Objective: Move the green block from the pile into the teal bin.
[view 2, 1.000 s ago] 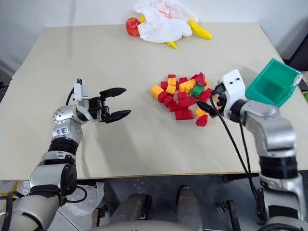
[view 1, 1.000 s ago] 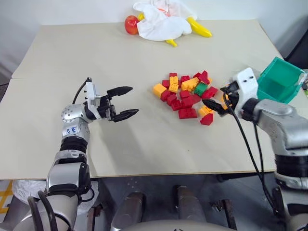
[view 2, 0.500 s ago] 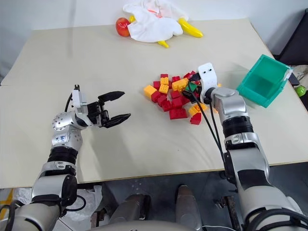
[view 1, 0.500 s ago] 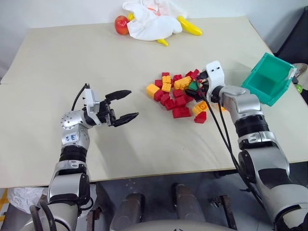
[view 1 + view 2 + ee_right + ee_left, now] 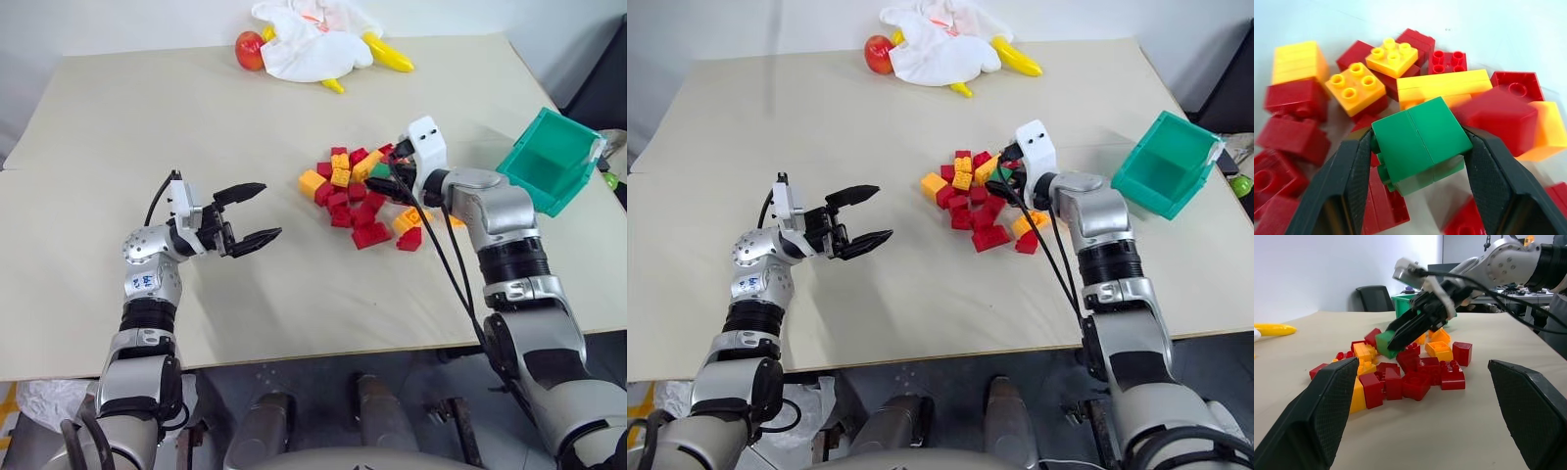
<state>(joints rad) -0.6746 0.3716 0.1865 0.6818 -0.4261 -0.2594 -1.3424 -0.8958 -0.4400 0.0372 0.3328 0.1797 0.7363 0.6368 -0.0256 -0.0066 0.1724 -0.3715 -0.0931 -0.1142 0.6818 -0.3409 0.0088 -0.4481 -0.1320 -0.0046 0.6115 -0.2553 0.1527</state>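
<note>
A: Black fingers on the left gripper (image 5: 257, 211) stand wide apart, nothing between them, hovering over bare table (image 5: 147, 117) well left of the pile (image 5: 367, 201). Any change there?

B: No, same pose and same spot as a second ago. Camera has shifted, so ignore the whole-frame drift.

A: Middle of the table?

B: Red and orange-yellow bricks in a loose cluster. The green block (image 5: 1420, 139) sits at the far right part of the cluster, on top of red bricks, with a long yellow brick (image 5: 1444, 88) just behind it in the right wrist view.

A: Right side?

B: Right gripper (image 5: 1393, 342) has come in from the right edge of the pile. A second ago it was beside the pile's near right corner with jaws wide; now it reaches into the pile and the two fingers (image 5: 1344, 181) have narrowed onto the green block, one pad touching each side. Left wrist view shows the fingertips at the block too.

A: Lifted?

B: Can't tell; it looks level with its neighbours, still in the pile.

A: Bin?

B: Teal bin (image 5: 578, 191) near the table's right edge, tilted, well apart from the pile, no green block in it. At the far edge, a white cloth (image 5: 313, 44) with an apple (image 5: 247, 51) and a banana (image 5: 387, 54).
</note>
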